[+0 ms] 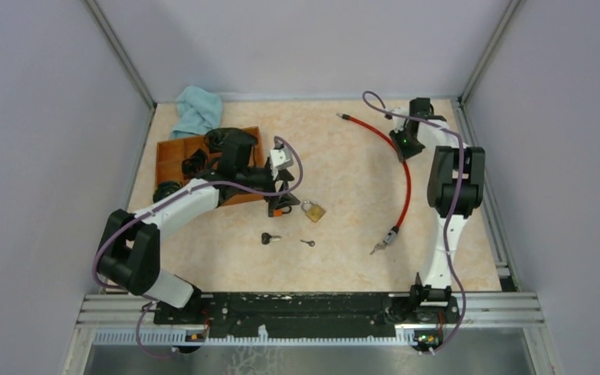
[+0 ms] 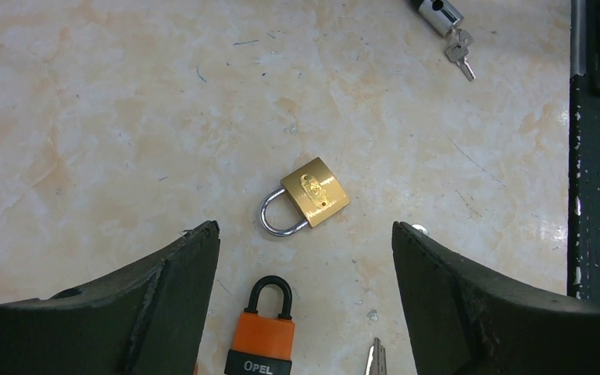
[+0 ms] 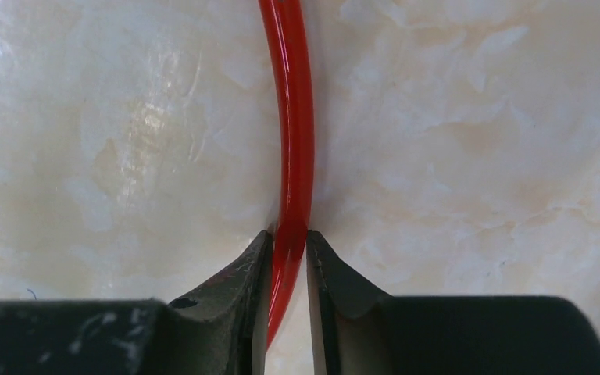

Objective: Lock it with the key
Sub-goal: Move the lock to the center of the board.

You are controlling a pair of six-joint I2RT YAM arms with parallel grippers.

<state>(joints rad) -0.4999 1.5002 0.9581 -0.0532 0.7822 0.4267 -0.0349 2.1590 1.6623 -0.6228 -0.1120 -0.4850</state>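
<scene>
A brass padlock (image 2: 308,195) with a steel shackle lies flat on the marble tabletop, just beyond my open left gripper (image 2: 305,230). An orange padlock (image 2: 264,336) with a black shackle lies between the left fingers, touching neither. A silver key tip (image 2: 375,358) shows beside it. In the top view a black-headed key (image 1: 270,238) and a small key (image 1: 308,243) lie nearer the front. A red cable lock (image 1: 406,183) curves across the right side, its cylinder end with keys (image 2: 457,55) on the table. My right gripper (image 3: 289,234) is shut on the red cable (image 3: 293,141).
A brown compartment tray (image 1: 173,150) holding dark objects stands at the back left, partly under the left arm, with a blue cloth (image 1: 199,109) behind it. Grey walls close in three sides. A black rail (image 1: 312,305) runs along the front edge.
</scene>
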